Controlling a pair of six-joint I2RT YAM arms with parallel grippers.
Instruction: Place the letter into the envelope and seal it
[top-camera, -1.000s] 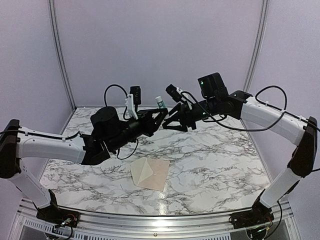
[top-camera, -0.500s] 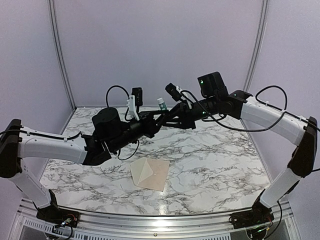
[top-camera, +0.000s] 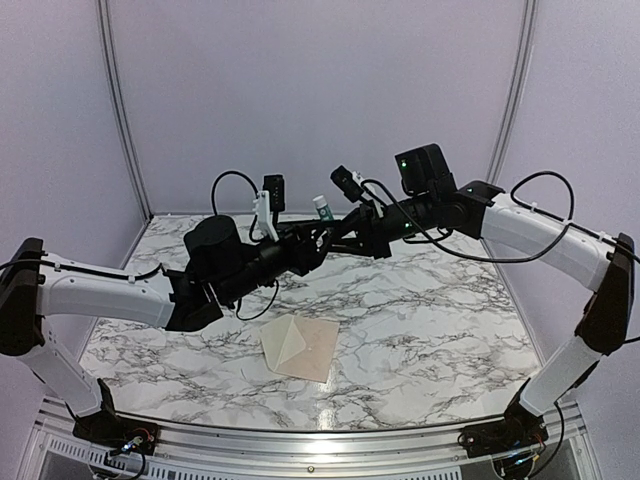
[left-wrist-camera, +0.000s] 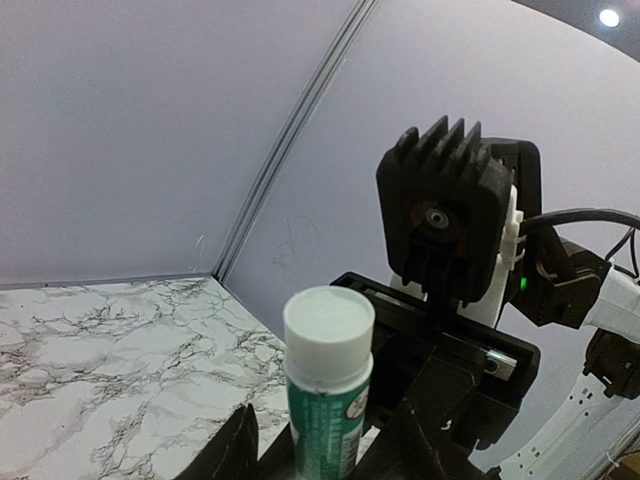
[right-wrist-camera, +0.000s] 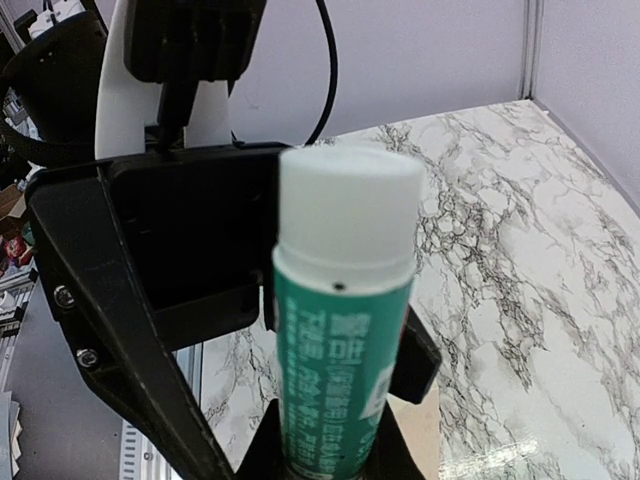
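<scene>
A green glue stick (top-camera: 320, 207) with a white cap stands upright in mid-air above the back of the table. My left gripper (top-camera: 317, 238) and right gripper (top-camera: 336, 232) meet at it, the right one closed on its body below the cap, the left one open around it. It shows at the bottom of the left wrist view (left-wrist-camera: 328, 390) and large in the right wrist view (right-wrist-camera: 345, 350). The cream envelope (top-camera: 284, 343) with diagonal folds lies on the marble near the front. The peach letter (top-camera: 320, 347) lies flat against its right side. I cannot tell whether the letter is inside.
The marble table (top-camera: 440, 310) has a metal rail along its front edge (top-camera: 320, 440). Pale booth walls and upright metal posts (top-camera: 120, 110) close the back and sides. Both arms are raised well above the table surface.
The right gripper has closed on the glue stick and now looks narrower, and the left gripper has opened wider. The glue stick, envelope and letter have stayed where they were.
</scene>
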